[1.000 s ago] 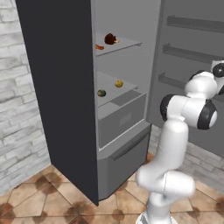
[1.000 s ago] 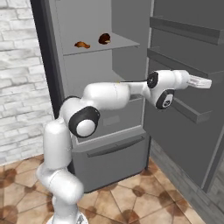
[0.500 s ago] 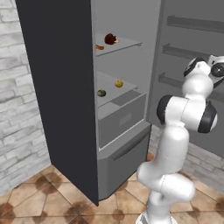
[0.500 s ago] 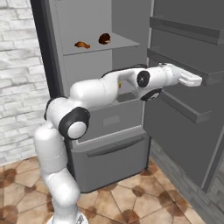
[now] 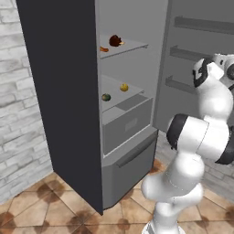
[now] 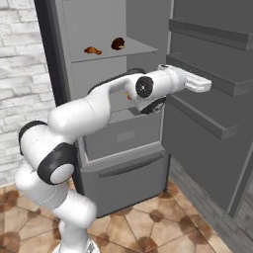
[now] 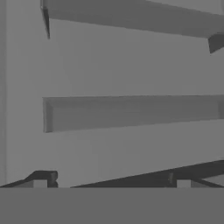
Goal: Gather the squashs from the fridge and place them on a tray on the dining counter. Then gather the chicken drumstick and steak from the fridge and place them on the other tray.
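The fridge stands open. On its top shelf lie the orange-brown chicken drumstick and, to its right, the dark steak. A yellow squash and a green squash sit on the middle shelf. My gripper is well to the right of these shelves, pointing at the inside of the open door. It is open, its fingertips wide apart with nothing between them. The trays and the dining counter are out of view.
Door racks jut out straight ahead of the hand, close to it. A grey drawer sits under the squash shelf, above the lower freezer front. A brick wall runs left of the fridge, over brown tiled floor.
The elbow has dropped lower, with the forearm now sloping up more steeply across the fridge opening. The hand has drawn a little left, back from the door racks. The food has not moved.
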Controlling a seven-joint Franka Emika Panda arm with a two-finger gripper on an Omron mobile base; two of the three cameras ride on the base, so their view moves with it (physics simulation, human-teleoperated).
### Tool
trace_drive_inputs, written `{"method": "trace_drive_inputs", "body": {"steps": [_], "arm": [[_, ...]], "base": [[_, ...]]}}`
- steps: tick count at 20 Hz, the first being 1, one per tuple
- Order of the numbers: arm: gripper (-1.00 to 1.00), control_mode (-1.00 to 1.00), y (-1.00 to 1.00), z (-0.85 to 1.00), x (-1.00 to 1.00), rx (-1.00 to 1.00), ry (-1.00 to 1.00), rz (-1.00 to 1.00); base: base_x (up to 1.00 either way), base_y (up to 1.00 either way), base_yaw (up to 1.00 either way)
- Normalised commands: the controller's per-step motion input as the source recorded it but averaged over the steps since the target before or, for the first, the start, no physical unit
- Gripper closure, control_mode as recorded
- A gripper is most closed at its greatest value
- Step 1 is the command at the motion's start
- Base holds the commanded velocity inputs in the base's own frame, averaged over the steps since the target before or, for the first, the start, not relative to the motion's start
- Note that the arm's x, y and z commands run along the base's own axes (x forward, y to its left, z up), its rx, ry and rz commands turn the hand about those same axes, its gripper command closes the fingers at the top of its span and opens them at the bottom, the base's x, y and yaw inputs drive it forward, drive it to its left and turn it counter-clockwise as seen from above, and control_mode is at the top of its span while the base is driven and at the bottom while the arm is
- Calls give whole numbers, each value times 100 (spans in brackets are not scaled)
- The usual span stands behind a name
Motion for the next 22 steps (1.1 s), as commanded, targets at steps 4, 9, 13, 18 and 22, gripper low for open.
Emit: {"method": "trace_drive_inputs", "body": {"steps": [4,9,13,18,22], "arm": [[-100,-100,92,1,-54,0,0,28],[-100,-100,90,19,-16,6,6,19],[-100,-100,73,90,2,8,28,15],[-100,-100,69,100,10,3,38,11],[-100,-100,59,50,-11,3,27,4]], "base": [[0,0,0],[0,0,0],[0,0,0],[0,0,0],[0,0,0]]}}
